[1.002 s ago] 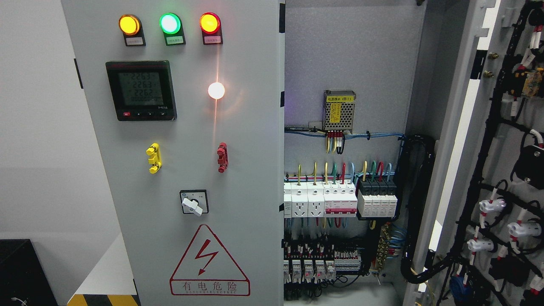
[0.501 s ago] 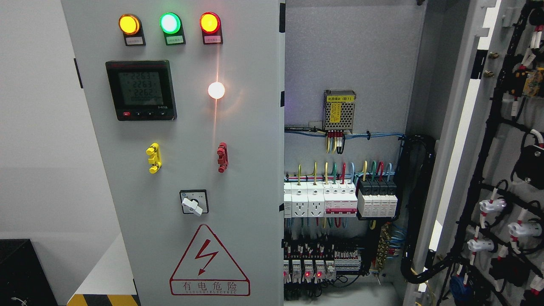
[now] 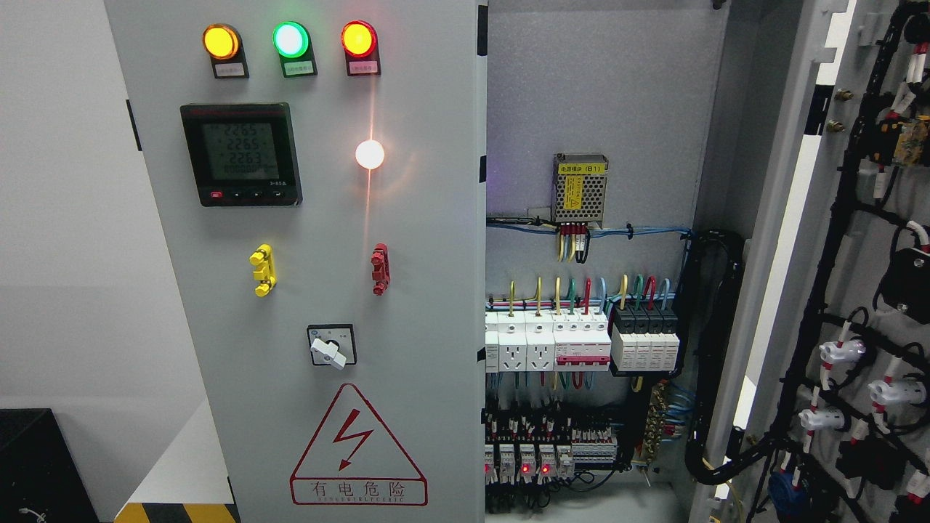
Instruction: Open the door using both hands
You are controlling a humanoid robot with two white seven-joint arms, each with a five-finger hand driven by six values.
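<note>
Across the whole head view no robot hand shows, so their state cannot be told, and nothing but the meter (image 3: pixel 241 154) digits and the relays' red lights has changed lately: the right door (image 3: pixel 864 276) hangs wide open, the left door (image 3: pixel 320 290) shut, likely next.

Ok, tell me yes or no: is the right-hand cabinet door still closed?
No: the right door is swung wide open, baring its wired inner face and the breakers inside the cabinet.
</note>
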